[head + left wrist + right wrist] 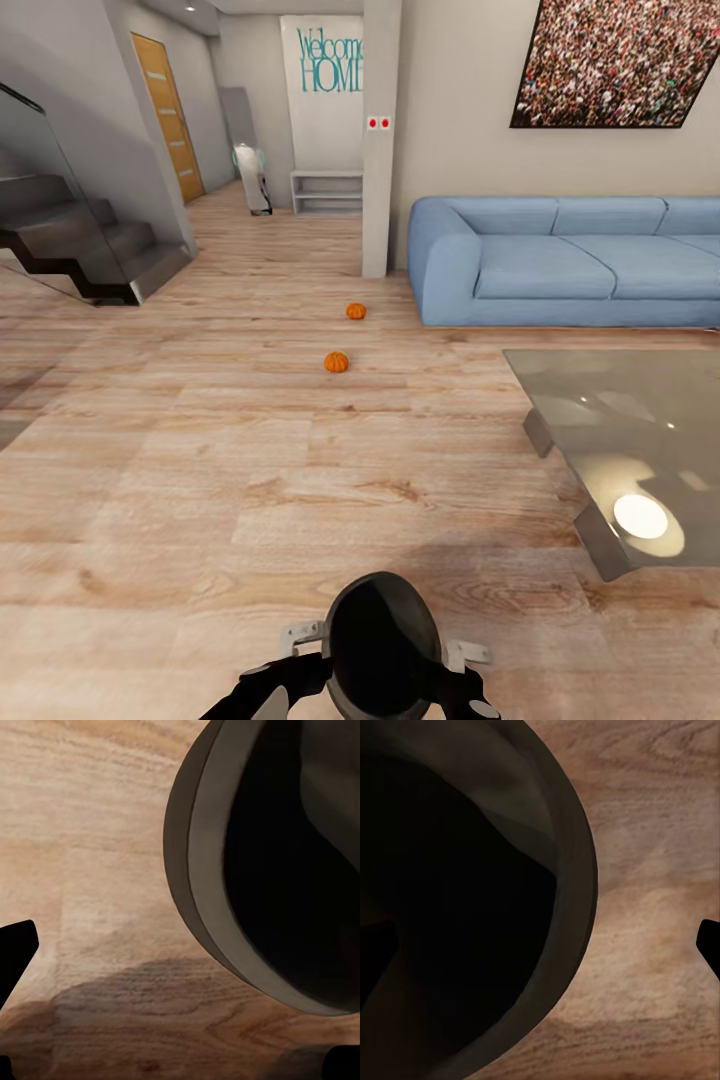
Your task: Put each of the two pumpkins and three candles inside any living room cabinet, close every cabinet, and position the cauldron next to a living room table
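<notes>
Left tool (300, 668) and right tool (452, 672) flank cauldron (383, 645) (grip unclear)

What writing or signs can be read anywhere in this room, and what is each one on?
"Welcome HOME": teal lettering on the white wall panel at the end of the hallway; its right edge is cut off by the pillar.
The two small red plates on the pillar: too small to read.
The large wall picture above the blue sofa: no words visible.
</notes>
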Motion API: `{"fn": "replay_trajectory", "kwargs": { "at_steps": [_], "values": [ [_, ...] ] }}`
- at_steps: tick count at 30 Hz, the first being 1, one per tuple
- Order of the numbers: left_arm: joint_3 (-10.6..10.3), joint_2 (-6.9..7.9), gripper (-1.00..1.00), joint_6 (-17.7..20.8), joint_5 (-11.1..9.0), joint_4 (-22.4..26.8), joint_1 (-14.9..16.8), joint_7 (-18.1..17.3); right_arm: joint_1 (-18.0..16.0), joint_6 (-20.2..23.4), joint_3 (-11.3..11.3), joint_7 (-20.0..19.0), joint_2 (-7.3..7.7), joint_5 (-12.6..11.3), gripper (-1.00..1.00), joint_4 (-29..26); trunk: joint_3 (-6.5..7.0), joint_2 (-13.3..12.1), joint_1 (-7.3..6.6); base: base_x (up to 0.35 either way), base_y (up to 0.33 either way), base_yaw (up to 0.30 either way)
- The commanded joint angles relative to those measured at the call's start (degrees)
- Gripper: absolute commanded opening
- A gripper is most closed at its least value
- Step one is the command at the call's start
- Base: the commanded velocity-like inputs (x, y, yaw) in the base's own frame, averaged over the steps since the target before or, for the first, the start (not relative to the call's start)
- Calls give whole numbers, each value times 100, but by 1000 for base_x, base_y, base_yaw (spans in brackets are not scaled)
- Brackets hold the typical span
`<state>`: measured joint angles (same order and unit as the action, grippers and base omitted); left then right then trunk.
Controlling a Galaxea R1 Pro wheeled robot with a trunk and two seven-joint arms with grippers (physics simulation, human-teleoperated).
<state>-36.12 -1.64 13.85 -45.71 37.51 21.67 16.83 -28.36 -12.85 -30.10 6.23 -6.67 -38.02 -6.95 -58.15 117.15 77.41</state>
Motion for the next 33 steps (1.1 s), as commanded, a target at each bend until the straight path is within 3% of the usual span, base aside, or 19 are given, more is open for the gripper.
{"fn": "replay_trajectory", "kwargs": {
  "at_steps": [1, 10, 15, 24, 29, 33],
  "values": [
    [-28, 5, 100, 10, -50, 11, 4, 48, -3, -16, -49, 28, -1, -38, 100, 1, -4, 2, -1, 0, 0, 0],
    [-31, 1, 100, 6, -52, 11, 4, 48, -3, -16, -49, 28, -1, -38, 100, 1, -4, 2, -1, 0, 0, -26],
    [-32, 1, 100, 9, -52, 11, 4, 48, -3, -16, -49, 28, -1, -38, 100, 1, -94, 202, 109, 0, 0, -23],
    [-46, -8, 100, 30, -49, 11, 6, 65, -13, 124, -26, 37, 13, -50, 100, 1, -130, 283, 153, 0, 0, -1],
    [-33, -71, 100, 92, -28, 54, 45, 131, -83, 800, -18, 74, 29, -58, 100, -8, -184, 403, 219, 0, 0, 0],
    [5, -61, 100, 383, -55, 39, 373, 155, -344, 1382, -15, 95, 45, -74, 100, -298, -256, 563, 307, 0, 0, 0]
  ]
}}
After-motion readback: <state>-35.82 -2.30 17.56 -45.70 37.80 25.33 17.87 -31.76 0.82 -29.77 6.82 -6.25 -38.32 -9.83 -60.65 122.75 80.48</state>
